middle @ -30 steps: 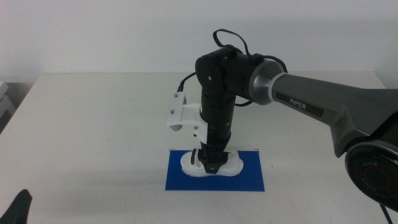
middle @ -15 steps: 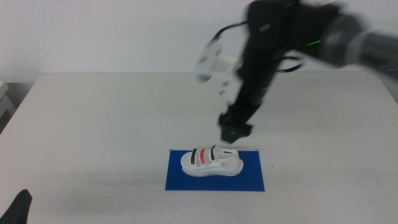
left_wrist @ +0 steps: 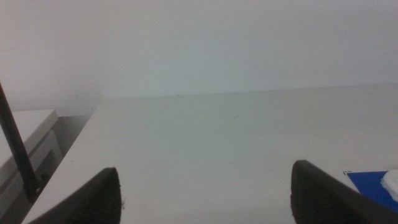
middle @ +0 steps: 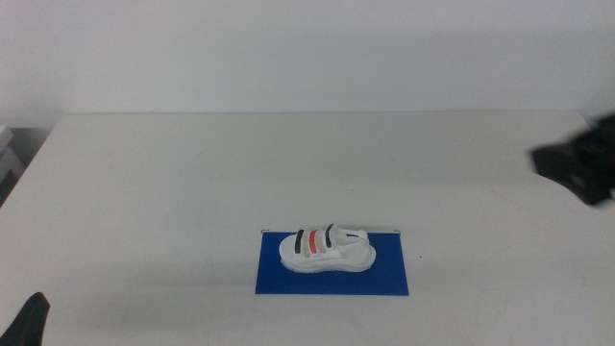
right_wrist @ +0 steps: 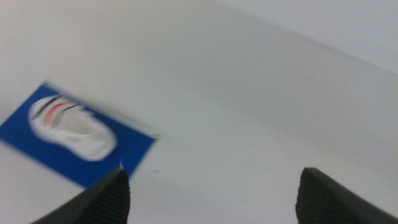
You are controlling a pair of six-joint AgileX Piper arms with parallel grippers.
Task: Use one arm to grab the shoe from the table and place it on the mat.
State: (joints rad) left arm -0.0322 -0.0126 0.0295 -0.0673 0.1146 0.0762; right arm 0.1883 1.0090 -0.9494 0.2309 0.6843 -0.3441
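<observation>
The white shoe (middle: pixel 327 249) with black and red straps lies on its sole on the blue mat (middle: pixel 384 277), near the table's front middle. It also shows in the right wrist view (right_wrist: pixel 71 127) on the mat (right_wrist: pixel 25 140). My right gripper (middle: pixel 581 165) is a dark blur at the right edge of the middle view, far from the shoe; in its wrist view its jaws stand wide apart (right_wrist: pixel 208 193) and empty. My left gripper (middle: pixel 27 322) waits at the bottom left corner, jaws wide apart (left_wrist: pixel 205 196) and empty.
The off-white table (middle: pixel 173 183) spreads around the mat. A corner of the mat (left_wrist: pixel 373 186) shows in the left wrist view. A pale wall stands behind the table's far edge.
My right gripper has let go of the shoe, risen off the mat and pulled back to the right edge. The shoe stays on the mat. The left arm has not moved.
</observation>
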